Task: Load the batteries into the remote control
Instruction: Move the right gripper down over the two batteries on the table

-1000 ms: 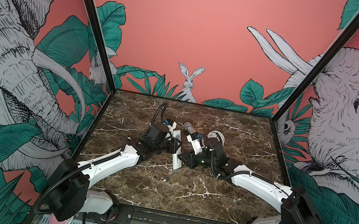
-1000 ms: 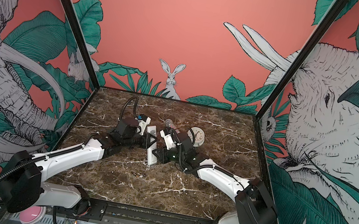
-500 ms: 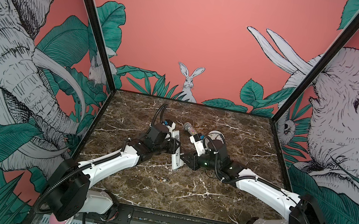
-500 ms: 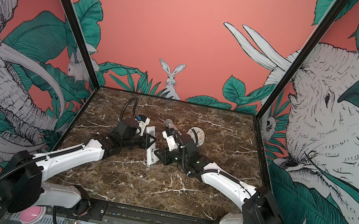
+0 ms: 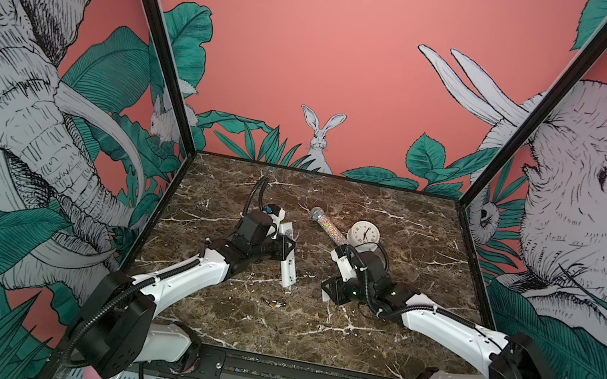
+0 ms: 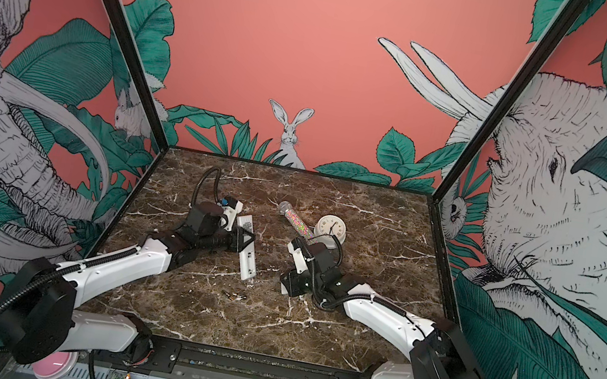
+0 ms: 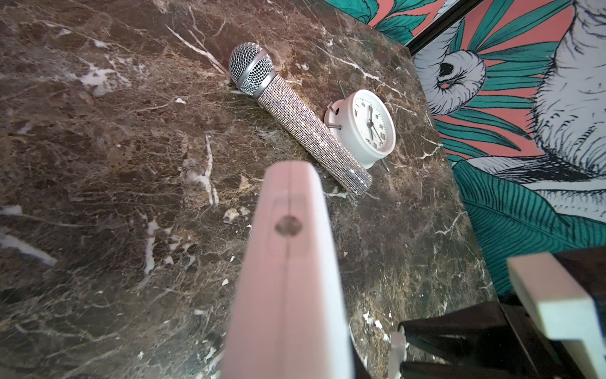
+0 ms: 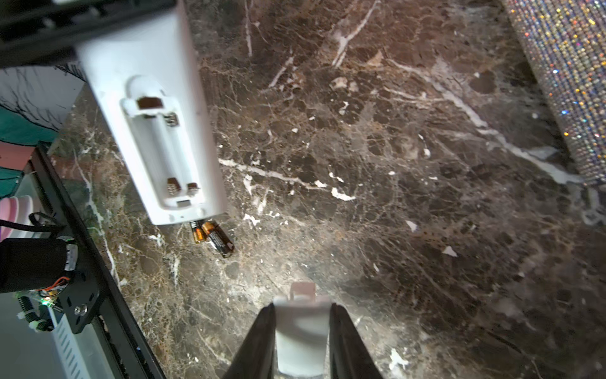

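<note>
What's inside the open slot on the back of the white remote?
Only metal contacts: the battery bay of the remote control is empty. Both batteries lie on the marble table, one partly hidden behind the remote's end. The left gripper covers the remote's middle.

In the left gripper, remote control: smooth satin white plastic, metal spring contacts in its open bay; in the right gripper, cover: same white plastic. Just ahead of the right gripper, batteries: glossy black wrap, coppery ends, on polished brown marble-look tabletop veined white. Beyond the left gripper: microphone, silver wire-mesh head, glittering rhinestone handle; clock, matt white plastic.
</note>
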Robot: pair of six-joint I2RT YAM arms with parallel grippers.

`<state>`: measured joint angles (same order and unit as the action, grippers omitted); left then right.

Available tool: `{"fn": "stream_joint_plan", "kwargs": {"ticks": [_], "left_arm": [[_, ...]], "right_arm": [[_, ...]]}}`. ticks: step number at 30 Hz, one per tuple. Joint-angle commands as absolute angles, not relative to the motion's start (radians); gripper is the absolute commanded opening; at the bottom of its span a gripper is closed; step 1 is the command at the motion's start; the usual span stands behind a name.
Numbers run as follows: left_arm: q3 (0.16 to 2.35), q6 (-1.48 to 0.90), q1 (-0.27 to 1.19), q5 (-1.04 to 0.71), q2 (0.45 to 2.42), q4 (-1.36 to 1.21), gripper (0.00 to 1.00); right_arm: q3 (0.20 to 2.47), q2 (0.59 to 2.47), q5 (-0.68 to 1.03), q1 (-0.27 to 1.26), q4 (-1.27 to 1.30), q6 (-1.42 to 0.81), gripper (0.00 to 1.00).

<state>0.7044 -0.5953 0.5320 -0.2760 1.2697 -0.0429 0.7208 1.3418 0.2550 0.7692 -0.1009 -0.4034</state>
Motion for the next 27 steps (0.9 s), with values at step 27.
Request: {"fn": "stream_joint_plan", "kwargs": {"ticks": [27], "left_arm": [[0.643, -0.510, 0.476, -0.386, 1.150, -0.112, 0.00]], "right_arm": [[0.771, 1.439, 0.124, 0.715, -0.294, -0.376, 0.42]]}}
